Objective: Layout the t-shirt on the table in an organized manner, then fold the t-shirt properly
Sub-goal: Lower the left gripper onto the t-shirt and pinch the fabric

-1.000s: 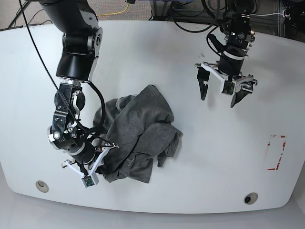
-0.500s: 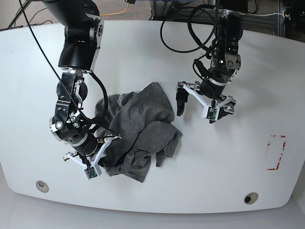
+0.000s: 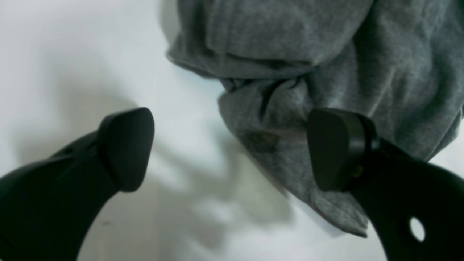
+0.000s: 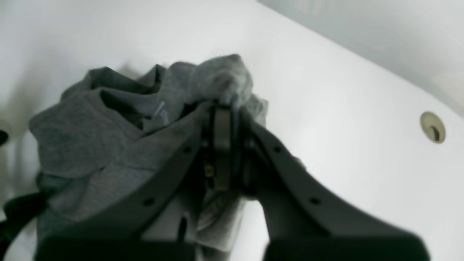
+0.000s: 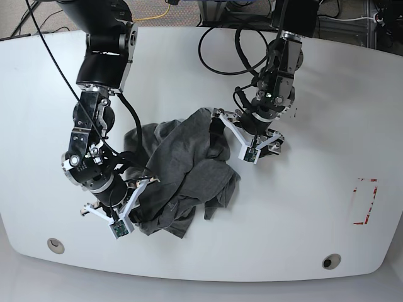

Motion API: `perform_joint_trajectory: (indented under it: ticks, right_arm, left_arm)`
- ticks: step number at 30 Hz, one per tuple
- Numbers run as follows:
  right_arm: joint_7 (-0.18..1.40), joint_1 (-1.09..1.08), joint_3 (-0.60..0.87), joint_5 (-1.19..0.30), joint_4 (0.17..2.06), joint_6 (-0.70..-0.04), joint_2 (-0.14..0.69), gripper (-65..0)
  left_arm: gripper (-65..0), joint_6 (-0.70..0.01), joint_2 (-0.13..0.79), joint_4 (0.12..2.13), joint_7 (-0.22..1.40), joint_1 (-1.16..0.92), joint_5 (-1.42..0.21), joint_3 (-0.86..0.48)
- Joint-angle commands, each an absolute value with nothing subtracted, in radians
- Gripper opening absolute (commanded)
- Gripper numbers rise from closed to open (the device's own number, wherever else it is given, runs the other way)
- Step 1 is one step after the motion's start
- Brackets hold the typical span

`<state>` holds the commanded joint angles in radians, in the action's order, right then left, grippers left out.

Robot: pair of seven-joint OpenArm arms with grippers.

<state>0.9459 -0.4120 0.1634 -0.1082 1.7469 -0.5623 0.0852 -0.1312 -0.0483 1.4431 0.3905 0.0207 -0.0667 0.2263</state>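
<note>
The dark grey t-shirt [image 5: 186, 170] lies crumpled in a heap on the white table [image 5: 302, 207], left of the middle. My right gripper [image 5: 134, 200] is at the heap's lower left, shut on a bunched fold of t-shirt [image 4: 90, 137] at the fingertips [image 4: 223, 105]. My left gripper [image 5: 244, 135] hovers open at the heap's upper right edge. In the left wrist view, one finger [image 3: 337, 148] is over the t-shirt [image 3: 290, 54] and the other finger [image 3: 125, 148] is over bare table [image 3: 72, 54].
Two round grommet holes [image 5: 55, 245] [image 5: 331, 260] sit near the front edge; one hole [image 4: 433, 127] shows in the right wrist view. A red-tape rectangle [image 5: 365, 201] marks the right side. Cables hang behind the table's far edge.
My left arm has swung from the back right down to the shirt's upper right edge, still open. My right gripper stays shut on the cloth and has shifted it slightly.
</note>
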Motion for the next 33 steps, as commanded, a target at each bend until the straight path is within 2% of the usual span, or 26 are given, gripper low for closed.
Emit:
perform_joint_trajectory:
  ticks: [8,18,21,24,25,26,33]
  right_arm:
    - [0.963,-0.415,0.163,-0.108,1.784,-0.562,0.085,-65.0]
    - [0.963,-0.414,0.163,-0.108,1.782,-0.562,0.084,-65.0]
    - [0.963,-0.414,0.163,-0.108,1.782,-0.564,0.084,-65.0]
    - [0.963,-0.414,0.163,-0.108,1.784,-0.564,0.082,-65.0]
    - [0.963,-0.414,0.163,-0.108,1.784,-0.564,0.079,-65.0]
    - [0.963,-0.414,0.163,-0.108,1.784,-0.564,0.067,-65.0]
    - [0.975,-0.414,0.163,-0.108,1.825,-0.564,0.058,-65.0]
  left_arm:
    - [-1.4,-0.131,-0.067,1.345,0.328,0.035,-0.067,0.268]
    - [-28.5,-0.131,-0.067,1.325,0.323,0.036,-0.067,0.309]
    - [-39.6,-0.131,-0.067,1.325,0.323,0.036,-0.067,0.309]
    - [-54.4,-0.131,-0.067,1.326,0.321,0.036,-0.067,0.308]
    - [-56.8,-0.131,-0.067,1.326,0.321,0.036,-0.067,0.308]
    - [-64.2,-0.131,-0.067,1.328,0.321,0.036,-0.067,0.306]
    - [-65.0,-0.131,-0.064,1.331,0.321,0.051,-0.067,0.303]
